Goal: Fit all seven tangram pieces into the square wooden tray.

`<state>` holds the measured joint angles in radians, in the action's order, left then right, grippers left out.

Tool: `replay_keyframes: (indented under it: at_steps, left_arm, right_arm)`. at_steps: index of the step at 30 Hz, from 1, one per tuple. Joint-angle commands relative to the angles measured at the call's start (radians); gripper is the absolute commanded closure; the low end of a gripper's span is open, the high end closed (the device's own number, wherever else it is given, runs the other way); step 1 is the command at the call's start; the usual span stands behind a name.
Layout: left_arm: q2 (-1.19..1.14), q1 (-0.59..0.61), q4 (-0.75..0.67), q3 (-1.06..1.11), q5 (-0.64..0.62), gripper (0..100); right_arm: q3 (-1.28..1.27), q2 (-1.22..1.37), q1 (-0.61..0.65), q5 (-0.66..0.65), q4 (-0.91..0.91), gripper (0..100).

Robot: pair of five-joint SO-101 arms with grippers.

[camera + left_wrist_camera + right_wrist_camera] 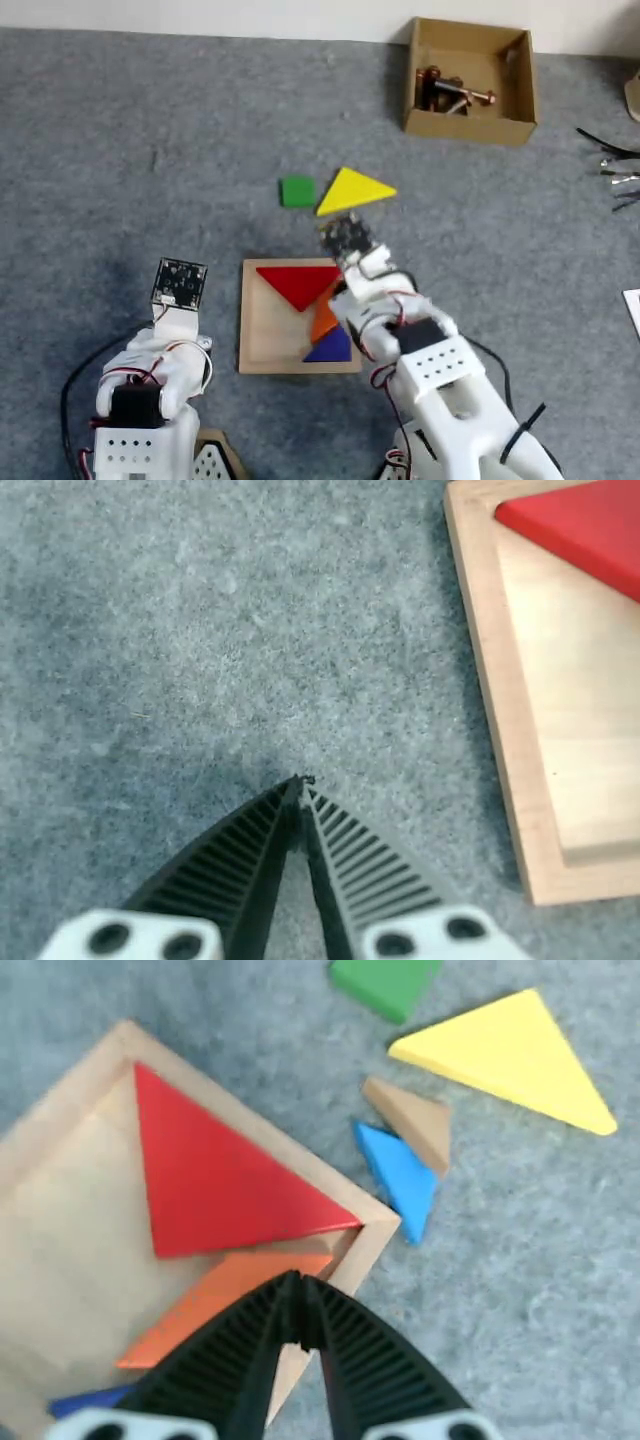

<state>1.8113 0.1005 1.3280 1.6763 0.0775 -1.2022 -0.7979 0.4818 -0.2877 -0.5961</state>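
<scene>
The square wooden tray (258, 345) holds a red triangle (298, 283), an orange piece (324, 322) and a dark blue triangle (330, 347). A green square (297, 191) and a yellow triangle (352, 190) lie on the carpet beyond it. In the right wrist view, a light blue piece (400, 1175) and a tan piece (412, 1120) lie just outside the tray's corner (375, 1235). My right gripper (300, 1290) is shut and empty above the orange piece (225, 1305) by that corner. My left gripper (300, 785) is shut over bare carpet beside the tray's edge (490, 700).
A cardboard box (468, 80) with metal parts stands at the back right. Loose cables (615, 165) lie at the right edge. The left arm (165, 350) sits left of the tray, the right arm (420, 350) at its right side. Grey carpet covers the table.
</scene>
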Motion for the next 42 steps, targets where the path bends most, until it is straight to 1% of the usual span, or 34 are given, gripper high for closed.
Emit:
replay_keyframes:
  at_steps: [1,4,6,13,22,27,34,38,42]
  left_arm:
    - [0.007,-0.013,0.005,0.019,0.003,99]
    - [0.007,-0.013,0.005,0.019,0.003,99]
    - [0.007,-0.013,0.005,0.019,0.003,99]
    - [0.007,-0.013,0.005,0.019,0.003,99]
    - [0.007,-0.013,0.005,0.019,0.003,99]
    - [0.007,-0.013,0.005,0.019,0.003,99]
    - [0.007,-0.013,0.005,0.019,0.003,99]
    - [0.007,-0.013,0.005,0.019,0.003,99]
    - [0.007,-0.013,0.005,0.019,0.003,99]
  right_arm:
    - [0.191,-0.012,0.018,0.038,-0.142,99.2]
    - [0.159,-0.007,0.090,0.071,-0.153,99.2]
    - [0.143,0.042,0.122,0.080,-0.156,99.1]
    - [0.196,0.337,0.120,0.097,-0.157,99.3]
    - [0.213,0.430,0.120,0.092,-0.151,99.3]
    - [0.216,0.510,0.096,0.091,-0.108,99.3]
    - [0.282,0.522,-0.004,0.087,-0.113,99.3]
    - [0.285,0.522,-0.044,0.032,-0.114,99.3]
    - [0.285,0.522,-0.056,0.032,-0.114,99.3]
